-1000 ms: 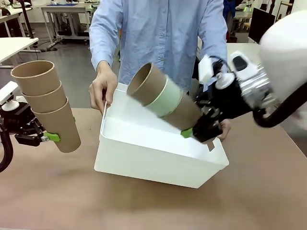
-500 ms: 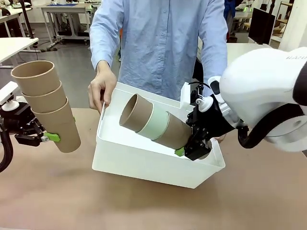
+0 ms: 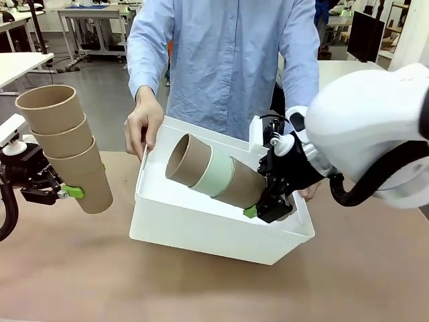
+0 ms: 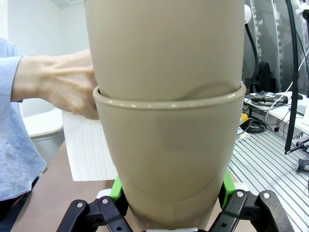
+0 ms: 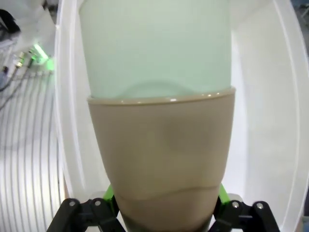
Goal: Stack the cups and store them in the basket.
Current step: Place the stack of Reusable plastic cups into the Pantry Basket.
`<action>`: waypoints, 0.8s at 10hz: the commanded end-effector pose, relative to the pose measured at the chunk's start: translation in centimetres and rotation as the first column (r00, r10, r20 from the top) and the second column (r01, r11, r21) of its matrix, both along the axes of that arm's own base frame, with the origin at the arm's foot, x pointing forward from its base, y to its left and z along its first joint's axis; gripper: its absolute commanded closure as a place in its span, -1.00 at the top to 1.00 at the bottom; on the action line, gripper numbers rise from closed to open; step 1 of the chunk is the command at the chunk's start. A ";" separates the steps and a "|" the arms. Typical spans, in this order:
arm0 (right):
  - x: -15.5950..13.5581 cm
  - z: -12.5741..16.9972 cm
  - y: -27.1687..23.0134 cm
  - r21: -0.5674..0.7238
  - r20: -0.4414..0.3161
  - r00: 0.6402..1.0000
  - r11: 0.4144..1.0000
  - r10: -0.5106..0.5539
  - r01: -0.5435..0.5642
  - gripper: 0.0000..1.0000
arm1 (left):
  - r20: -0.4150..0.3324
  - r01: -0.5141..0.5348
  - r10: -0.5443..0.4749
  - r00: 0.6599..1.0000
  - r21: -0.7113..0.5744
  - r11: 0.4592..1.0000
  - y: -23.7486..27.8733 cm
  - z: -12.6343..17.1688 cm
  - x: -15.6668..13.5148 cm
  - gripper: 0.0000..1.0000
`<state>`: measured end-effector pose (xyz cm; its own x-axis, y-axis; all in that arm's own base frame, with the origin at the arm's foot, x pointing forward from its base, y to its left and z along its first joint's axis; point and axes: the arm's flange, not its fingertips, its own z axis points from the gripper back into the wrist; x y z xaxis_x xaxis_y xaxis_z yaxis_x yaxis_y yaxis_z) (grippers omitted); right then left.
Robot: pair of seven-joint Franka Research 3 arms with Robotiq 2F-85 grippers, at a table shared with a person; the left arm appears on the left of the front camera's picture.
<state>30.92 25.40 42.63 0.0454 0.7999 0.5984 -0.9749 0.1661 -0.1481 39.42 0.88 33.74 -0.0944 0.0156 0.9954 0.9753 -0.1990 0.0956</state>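
Front view. The left gripper (image 3: 86, 184) holds an upright stack of three tan-brown cups (image 3: 64, 143) above the table (image 3: 67, 275), well apart from the basket (image 3: 201, 235). The cups are tall, tapered, handleless and matte, nested so that each rim stands clear above the next, mouths up. The green pads (image 3: 73, 192) press on the lowest cup near its base.

The right gripper (image 3: 265, 204) holds a second stack (image 3: 240, 186) by its base, inside the opening of the basket. This stack leans steeply, mouth toward picture left and slightly up. It consists of an outer tan-brown cup, a pale mint green cup (image 3: 216, 174) nested in it, and an inner tan-brown cup (image 3: 186, 159) whose open mouth shows. Whether the stack touches the basket floor cannot be told. The basket is a large white rectangular bin with a rounded rim, far wider than a cup. A person's hand (image 3: 142, 124) grips its rim at the far left corner.

Left wrist view. The left gripper (image 4: 169, 212) has its fingers closed against the lowest cup of the tan stack (image 4: 166, 145), a green pad (image 4: 116, 188) on either side. The person's hand (image 4: 63, 87) shows beyond.

Right wrist view. The right gripper (image 5: 164, 208) clamps the outer tan cup (image 5: 161, 154) between its green pads (image 5: 109, 193), with the mint cup (image 5: 154, 48) rising from it and the white basket wall (image 5: 263, 96) around.
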 end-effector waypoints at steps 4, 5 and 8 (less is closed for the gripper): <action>5.1 -0.8 5.1 -0.165 -0.054 0.998 0.986 -0.044 0.035 0.69 | 0.016 0.004 -0.004 1.000 -0.010 1.000 0.0 0.5 -0.1 0.70; 5.3 -1.4 5.4 -0.185 -0.075 0.996 0.982 -0.044 0.030 0.69 | 0.016 0.004 -0.004 1.000 -0.010 1.000 0.0 0.5 -0.1 0.70; 5.0 -3.9 6.2 -0.214 -0.103 0.994 0.976 -0.048 0.025 0.69 | 0.016 0.004 -0.004 1.000 -0.010 1.000 0.0 0.5 -0.1 0.70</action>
